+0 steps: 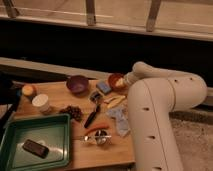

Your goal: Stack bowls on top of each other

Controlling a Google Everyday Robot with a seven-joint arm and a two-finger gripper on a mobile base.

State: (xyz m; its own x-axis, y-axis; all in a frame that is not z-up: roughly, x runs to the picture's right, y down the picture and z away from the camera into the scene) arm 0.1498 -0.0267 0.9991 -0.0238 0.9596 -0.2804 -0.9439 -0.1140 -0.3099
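A wooden surface stands before a dark wall, with a bulky white robot arm filling the right side of the view. The arm bends up and over, so that its gripper sits at the far right edge of the surface, right against the orange-red bowl. The arm's wrist covers the grasping end, so I cannot tell whether the jaws are wide, narrow or holding the bowl's rim.

The relation that matters is this: the dark purple bowl lies to the left of the gripper in the view, along the same far row, upright with its mouth open. The orange-red bowl is at the gripper itself. Both bowls are round, so neither has a long axis to line up with. A likely move is to carry the orange-red bowl leftward over the purple one.

Between the two bowls lies a small blue sponge, low and flat, which a raised bowl should pass over. Nearer the viewer are a banana, a black utensil, dark grapes, a carrot, a metal strainer and a grey cloth. At the left stand a white cup, an orange fruit and a green tray.
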